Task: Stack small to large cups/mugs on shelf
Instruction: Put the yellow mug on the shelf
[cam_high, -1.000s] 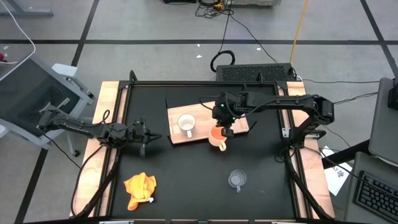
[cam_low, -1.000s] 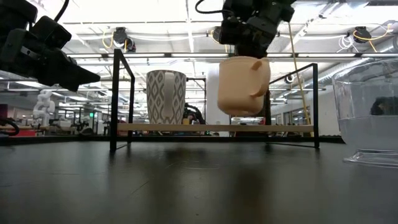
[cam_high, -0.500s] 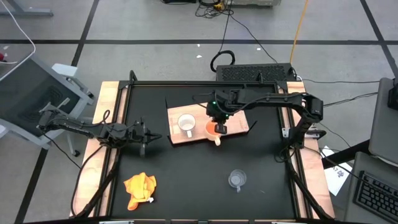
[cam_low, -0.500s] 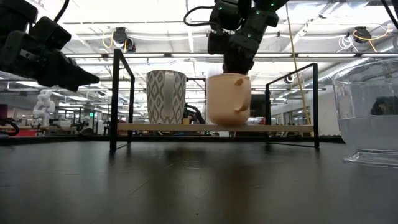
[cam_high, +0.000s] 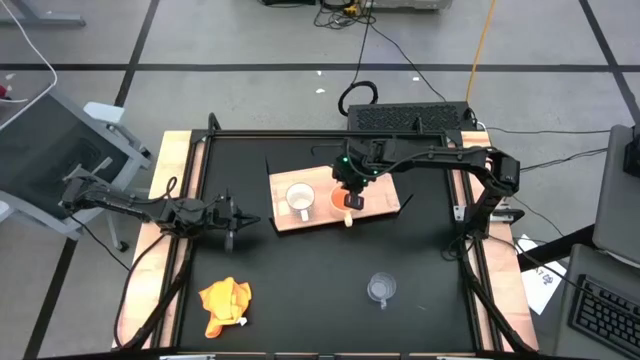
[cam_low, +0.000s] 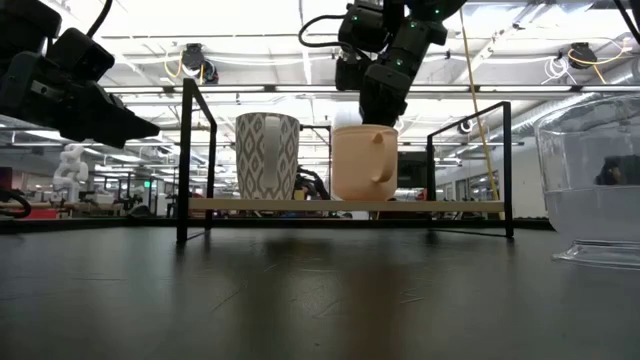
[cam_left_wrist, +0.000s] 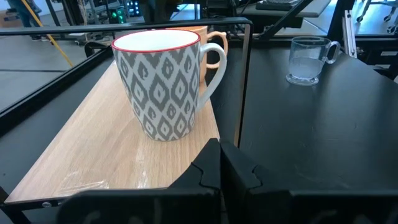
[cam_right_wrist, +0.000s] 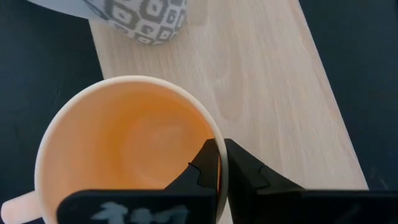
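Observation:
The yellow-orange cup (cam_high: 341, 204) stands upright on the wooden shelf (cam_high: 378, 196), just right of the white patterned cup (cam_high: 299, 200), with its handle (cam_high: 349, 218) toward the near edge. My right gripper (cam_high: 349, 192) is above it, shut on its rim. The low view shows the yellow-orange cup (cam_low: 365, 163) and the white cup (cam_low: 267, 155) side by side on the shelf (cam_low: 450, 205). The clear glass cup (cam_high: 381, 288) stands on the black tabletop nearer the near edge. My left gripper (cam_high: 237, 220) waits shut, left of the shelf. My right gripper pinches the yellow-orange cup's rim (cam_right_wrist: 219, 146) on its right-hand side, one finger (cam_right_wrist: 206, 163) inside the cup and one finger (cam_right_wrist: 242, 167) outside. The fingers come from above, pointing down. The cup is upright, its base (cam_low: 362, 198) level with the shelf board.
An orange-yellow cloth (cam_high: 224, 304) lies near the table's near-left corner. A black metal frame (cam_low: 187, 150) with posts surrounds the shelf. The glass cup (cam_low: 595, 185) looms close in the low view. Bare board (cam_right_wrist: 273, 87) lies right of the cups.
My right gripper carried the yellow-orange cup from over the shelf's near edge toward the far edge and a little left, then down. The cup, tilted and lifted before, now stands upright beside the white cup at board level. The gripper stayed shut on it.

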